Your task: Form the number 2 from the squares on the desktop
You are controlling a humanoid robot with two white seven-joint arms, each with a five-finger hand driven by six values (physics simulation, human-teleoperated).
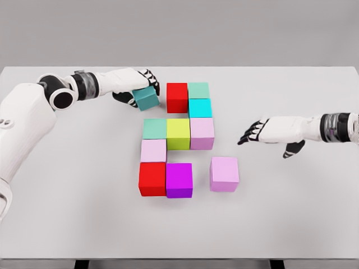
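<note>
Coloured cubes lie on the white table [291, 213]. A red cube [177, 97] and a mint cube [198, 90] form the top row, with a cyan cube [200, 107] below the mint one. The middle row holds a green cube [154, 128], a yellow cube [178, 133] and a lilac cube [202, 133]. Under the green one sit a pale pink cube [153, 150], then a red cube [152, 179] with a magenta cube [179, 180] beside it. A lilac cube [224, 173] stands apart to the right. My left hand [137, 87] is shut on a teal cube [146, 98], tilted, just left of the top red cube. My right hand [259, 131] hovers open right of the middle row.
The table's front edge [179, 258] runs along the bottom of the view. Grey wall fills the background beyond the far edge.
</note>
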